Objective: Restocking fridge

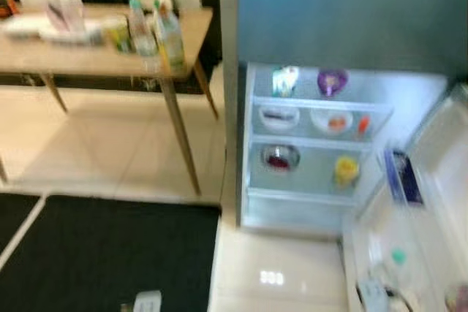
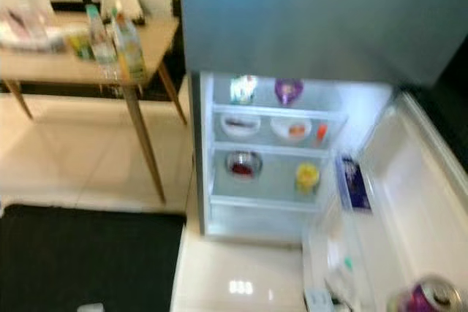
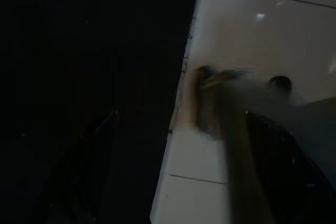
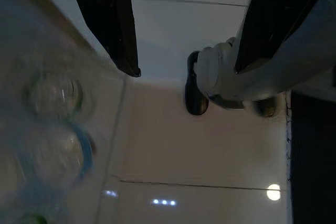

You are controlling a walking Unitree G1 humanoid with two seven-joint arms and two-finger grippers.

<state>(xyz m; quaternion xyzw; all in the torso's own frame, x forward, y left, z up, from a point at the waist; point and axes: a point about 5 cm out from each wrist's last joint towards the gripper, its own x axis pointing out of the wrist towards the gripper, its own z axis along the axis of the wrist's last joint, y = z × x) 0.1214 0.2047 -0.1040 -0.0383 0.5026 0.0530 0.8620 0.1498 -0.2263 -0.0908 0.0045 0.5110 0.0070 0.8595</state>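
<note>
The small fridge [image 1: 344, 34] stands open, its lit shelves [image 1: 314, 140] holding bowls, a purple item [image 1: 331, 80] and a yellow item [image 1: 346, 169]. Its door [image 2: 409, 202] swings out to the right with a dark blue packet [image 2: 353, 183] and bottles in its racks. A purple can [image 2: 428, 297] shows at the door's near end. Bottles [image 1: 157, 31] stand on the wooden table [image 1: 88, 60] at the left. My right gripper [image 4: 189, 35] hangs open over pale floor beside blurred bottles [image 4: 58, 129]. My left gripper [image 3: 189, 182] hangs open in the dark, over the mat's edge.
A black mat [image 1: 110, 253] covers the floor at the lower left, with glossy pale tiles [image 1: 278, 275] in front of the fridge. The table's slanted legs [image 1: 183, 144] stand close to the fridge's left side. My foot [image 4: 220, 82] is on the tiles.
</note>
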